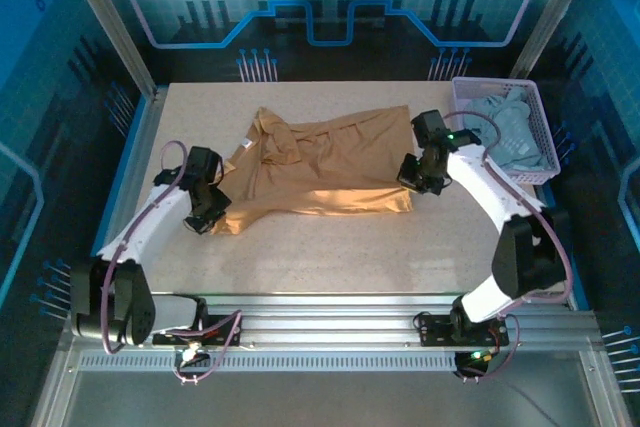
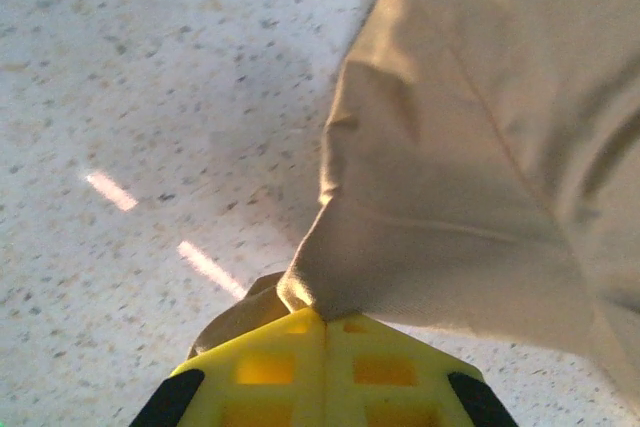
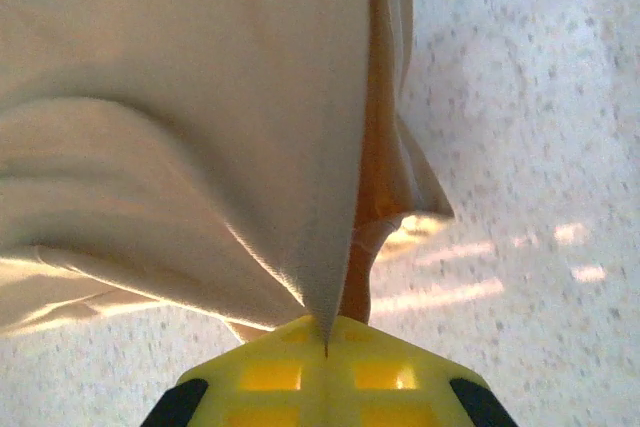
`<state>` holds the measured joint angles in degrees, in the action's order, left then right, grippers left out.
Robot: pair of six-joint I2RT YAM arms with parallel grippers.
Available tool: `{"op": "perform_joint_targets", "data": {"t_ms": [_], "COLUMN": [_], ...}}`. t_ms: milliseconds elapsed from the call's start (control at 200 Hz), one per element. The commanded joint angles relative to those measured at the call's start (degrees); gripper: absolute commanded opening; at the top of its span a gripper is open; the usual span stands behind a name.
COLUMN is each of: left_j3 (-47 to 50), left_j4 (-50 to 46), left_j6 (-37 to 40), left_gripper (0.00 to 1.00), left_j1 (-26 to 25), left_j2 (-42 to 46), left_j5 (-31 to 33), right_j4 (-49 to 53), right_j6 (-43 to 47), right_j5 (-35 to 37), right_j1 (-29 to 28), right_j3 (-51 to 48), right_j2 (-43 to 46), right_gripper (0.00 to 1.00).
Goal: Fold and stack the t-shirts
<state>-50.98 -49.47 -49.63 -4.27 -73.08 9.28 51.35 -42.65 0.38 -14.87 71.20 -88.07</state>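
Note:
The tan t-shirt (image 1: 320,162) lies crumpled and partly spread across the middle of the table. My left gripper (image 1: 207,217) is shut on its near left corner; in the left wrist view the tan cloth (image 2: 450,197) rises straight out of the closed yellow jaws of the gripper (image 2: 325,319). My right gripper (image 1: 418,179) is shut on the shirt's right edge, and the fabric (image 3: 200,127) hangs pinched between the closed tips of the gripper (image 3: 327,332). The pale grey-blue t-shirt (image 1: 505,127) sits bunched inside the basket.
The lavender mesh basket (image 1: 545,162) stands at the table's back right corner, just right of the right arm. Speckled tabletop (image 1: 330,257) stretches between the shirt and the arm bases. Metal frame posts line the left and right edges.

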Motion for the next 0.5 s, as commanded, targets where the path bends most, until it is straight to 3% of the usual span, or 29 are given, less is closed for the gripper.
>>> {"op": "perform_joint_targets", "data": {"t_ms": [0,115,395,445,495], "left_j3": [2.54,2.94,-1.53,-2.63,-3.40], "left_j4": [-3.22,-2.26,0.58,0.69,0.69], "left_j6": [-1.82,-1.88,-1.37,-1.31,-1.13], "left_gripper": [0.00,0.00,0.00,0.00,0.00], "left_j1": [0.49,0.49,0.49,0.42,0.41], "left_j2": [3.66,2.89,-4.77,-5.85,-6.49], "left_j5": [1.97,1.16,-0.58,-0.92,-1.17], "right_j4": [2.38,1.16,2.15,2.47,2.84], "right_j6": [-0.71,1.66,5.40,5.24,4.81], "right_j5": [-0.25,-0.65,-3.83,-3.65,-3.44], "right_j1": [0.54,2.83,6.27,6.95,7.55], "right_j3": [-1.64,2.42,21.48,23.95,25.68], "right_j2": [2.75,-2.67,-27.63,-30.11,-31.57], "right_gripper": [0.00,0.00,0.00,0.08,0.23]}}
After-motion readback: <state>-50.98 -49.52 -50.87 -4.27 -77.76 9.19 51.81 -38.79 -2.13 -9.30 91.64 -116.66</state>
